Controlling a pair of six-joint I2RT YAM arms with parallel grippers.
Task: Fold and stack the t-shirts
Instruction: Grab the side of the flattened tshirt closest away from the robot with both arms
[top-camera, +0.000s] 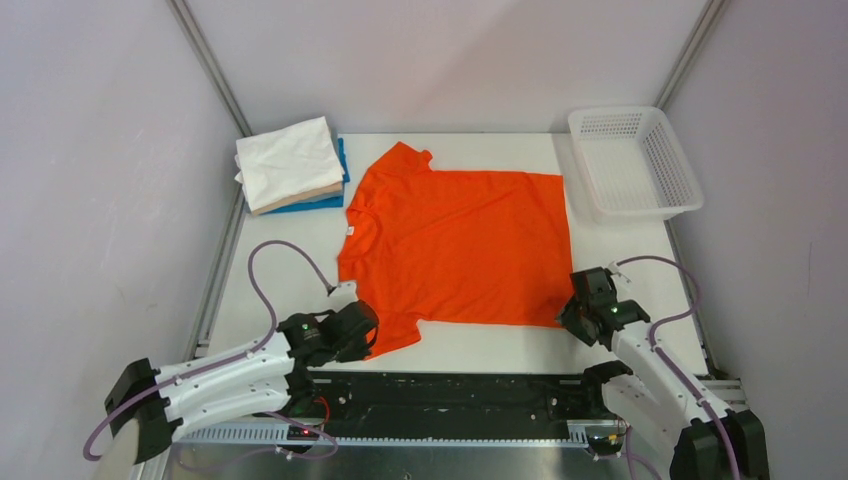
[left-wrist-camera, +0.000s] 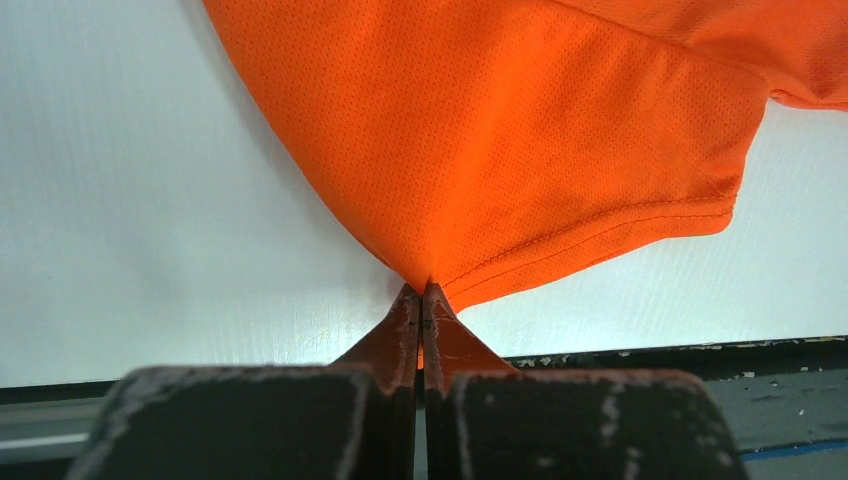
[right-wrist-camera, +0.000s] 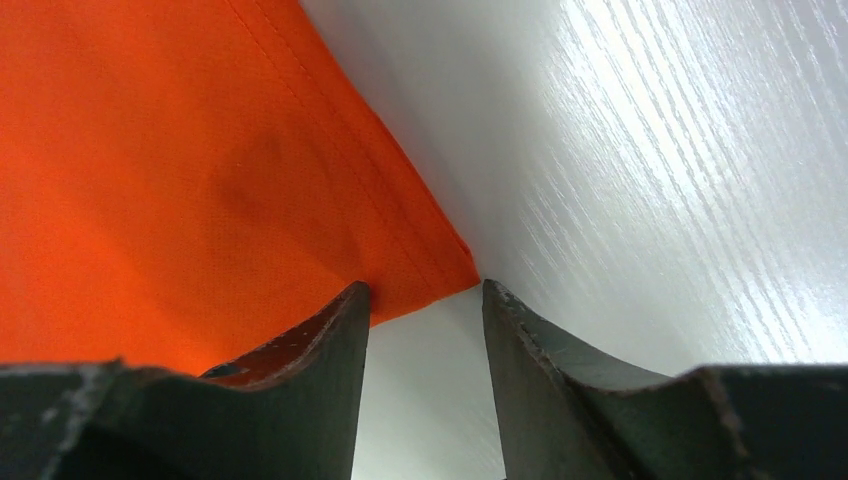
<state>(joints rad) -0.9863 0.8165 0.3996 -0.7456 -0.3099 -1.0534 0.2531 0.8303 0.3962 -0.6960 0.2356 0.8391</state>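
An orange t-shirt (top-camera: 455, 245) lies spread flat on the white table (top-camera: 480, 350), collar to the left. My left gripper (top-camera: 368, 330) is shut on the edge of its near sleeve (left-wrist-camera: 500, 130), and the cloth rises into a peak at the fingertips (left-wrist-camera: 422, 292). My right gripper (top-camera: 568, 310) stands open at the shirt's near right hem corner (right-wrist-camera: 440, 275). That corner lies just ahead of the gap between the two fingers (right-wrist-camera: 425, 290), with bare table between them. A folded pile (top-camera: 290, 165) of white, beige and blue shirts sits at the back left.
A white mesh basket (top-camera: 618, 112) stands at the back right corner. Metal frame posts rise at both back corners, and a black rail runs along the near table edge (top-camera: 450, 385) between the arm bases.
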